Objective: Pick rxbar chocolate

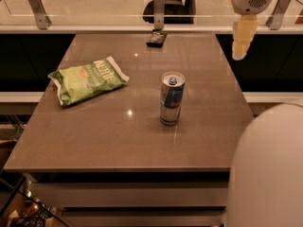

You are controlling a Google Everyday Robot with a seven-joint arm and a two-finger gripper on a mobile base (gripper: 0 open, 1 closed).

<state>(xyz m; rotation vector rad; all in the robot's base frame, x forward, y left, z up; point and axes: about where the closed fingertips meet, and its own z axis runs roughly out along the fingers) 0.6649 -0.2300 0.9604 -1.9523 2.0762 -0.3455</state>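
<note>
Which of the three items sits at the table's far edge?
The rxbar chocolate, dark and flat; the chip bag and can sit nearer. The gripper hangs past the table's far right corner.
</note>
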